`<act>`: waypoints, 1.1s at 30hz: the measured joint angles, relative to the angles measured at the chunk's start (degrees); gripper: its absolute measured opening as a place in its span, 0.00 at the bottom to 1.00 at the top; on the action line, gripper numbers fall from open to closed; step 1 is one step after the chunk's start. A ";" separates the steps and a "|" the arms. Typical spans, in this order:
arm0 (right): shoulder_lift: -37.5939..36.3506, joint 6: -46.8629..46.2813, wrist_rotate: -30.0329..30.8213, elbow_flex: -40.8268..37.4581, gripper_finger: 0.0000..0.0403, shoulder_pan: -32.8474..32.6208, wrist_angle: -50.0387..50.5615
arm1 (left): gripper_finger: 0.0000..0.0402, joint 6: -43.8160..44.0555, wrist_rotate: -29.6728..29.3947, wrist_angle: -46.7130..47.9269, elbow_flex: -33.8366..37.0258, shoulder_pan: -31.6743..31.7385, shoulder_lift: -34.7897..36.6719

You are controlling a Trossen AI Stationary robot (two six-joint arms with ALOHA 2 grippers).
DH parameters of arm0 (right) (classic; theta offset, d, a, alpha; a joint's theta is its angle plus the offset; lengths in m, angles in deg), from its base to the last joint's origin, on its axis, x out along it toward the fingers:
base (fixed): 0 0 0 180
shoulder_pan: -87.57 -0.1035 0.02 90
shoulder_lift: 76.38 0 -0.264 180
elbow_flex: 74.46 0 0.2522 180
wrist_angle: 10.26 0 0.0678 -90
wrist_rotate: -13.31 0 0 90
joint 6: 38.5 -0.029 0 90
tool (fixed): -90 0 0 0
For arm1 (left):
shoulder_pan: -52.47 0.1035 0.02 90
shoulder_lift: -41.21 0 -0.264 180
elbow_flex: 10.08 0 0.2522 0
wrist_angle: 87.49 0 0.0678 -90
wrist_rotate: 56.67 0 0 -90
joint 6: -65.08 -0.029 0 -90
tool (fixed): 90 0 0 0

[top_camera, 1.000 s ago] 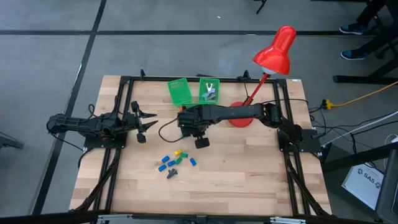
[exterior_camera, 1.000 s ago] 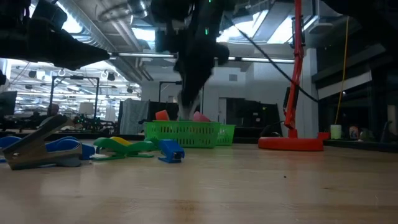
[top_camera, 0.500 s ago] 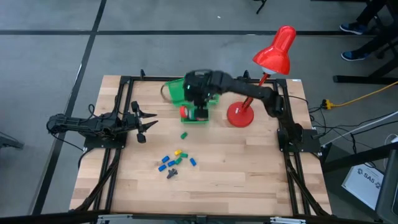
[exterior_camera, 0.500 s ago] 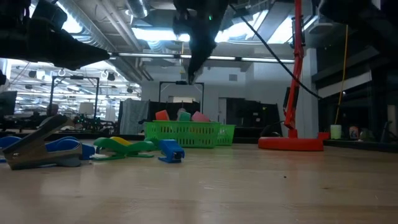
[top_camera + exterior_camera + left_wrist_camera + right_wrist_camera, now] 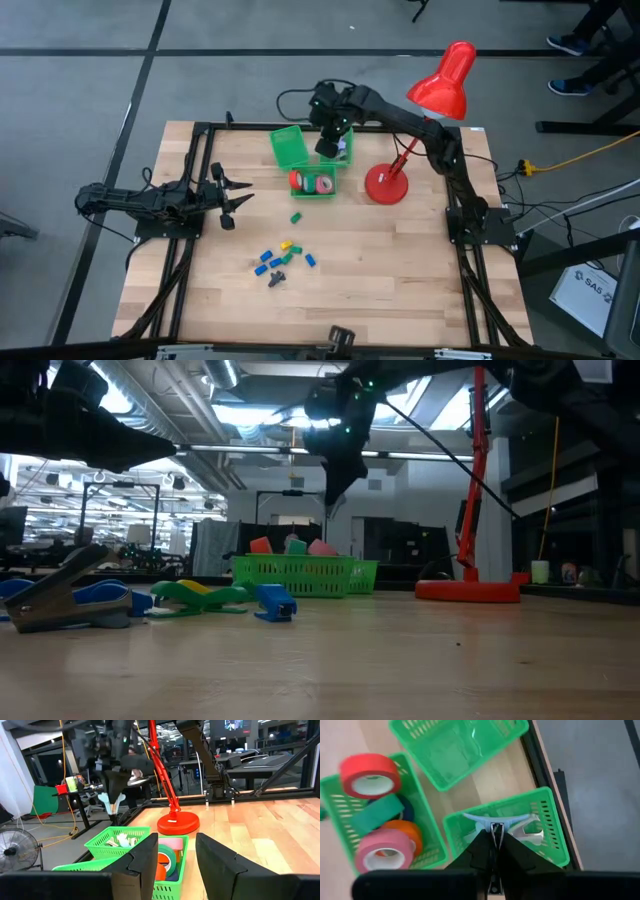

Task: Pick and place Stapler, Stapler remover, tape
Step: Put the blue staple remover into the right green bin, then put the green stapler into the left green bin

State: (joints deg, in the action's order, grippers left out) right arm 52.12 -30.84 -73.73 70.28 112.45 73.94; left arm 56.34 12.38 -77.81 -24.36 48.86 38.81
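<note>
Right gripper: the right gripper (image 5: pixel 493 836) is hanging above the far baskets, at about 12 o'clock from the table's centre, its fingers pressed onto a pale staple remover (image 5: pixel 495 823) and pinching it at its middle.
Target basket: the small green basket (image 5: pixel 547 812) directly under the claw is already holding other pale staple removers; it is sitting at the far table edge, just beside the tape basket.
Tape: the red roll (image 5: pixel 370 775), the orange roll (image 5: pixel 402 832) and the pink roll (image 5: pixel 382 855) are lying in the tape basket (image 5: pixel 337 827), at about 9 o'clock of the remover basket in the right wrist view.
Empty basket: a third green basket (image 5: pixel 455 747) is standing empty at about 11 o'clock of the held piece.
Staplers: the blue, green and yellow mini staplers (image 5: pixel 280 260) are waiting near the table's middle, at about 6 o'clock from the baskets, and one green piece (image 5: pixel 296 216) is lying alone just near the tape basket.
Left gripper: the left gripper (image 5: pixel 232 194) is resting at the table's 9 o'clock edge with fingers spread, holding nothing.
Doing it well: the claw seems to be already centred over the basket, so I judge that releasing from low inside the walls is keeping the light piece from bouncing out.
Risk: the red lamp (image 5: pixel 440 85) is standing close to the arm, so a straight vertical retreat is looking safest.
</note>
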 joint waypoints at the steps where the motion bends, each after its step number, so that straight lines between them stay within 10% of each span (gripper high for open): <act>1: -0.03 -0.02 0.01 -1.16 0.06 0.30 -0.70 | 0.32 0.00 0.00 0.00 -0.02 -0.02 0.00; 17: 0.01 -4.25 11.23 -22.67 0.15 1.21 -17.47 | 0.32 0.02 0.00 0.00 0.00 -0.02 0.00; 33: 0.04 -4.49 12.95 -13.28 0.15 -1.49 -12.05 | 0.32 0.01 0.00 0.00 0.00 -0.02 0.00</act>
State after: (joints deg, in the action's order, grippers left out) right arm 52.15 -35.32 -60.77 57.00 110.96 61.88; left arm 56.35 12.38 -77.81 -24.36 48.83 38.82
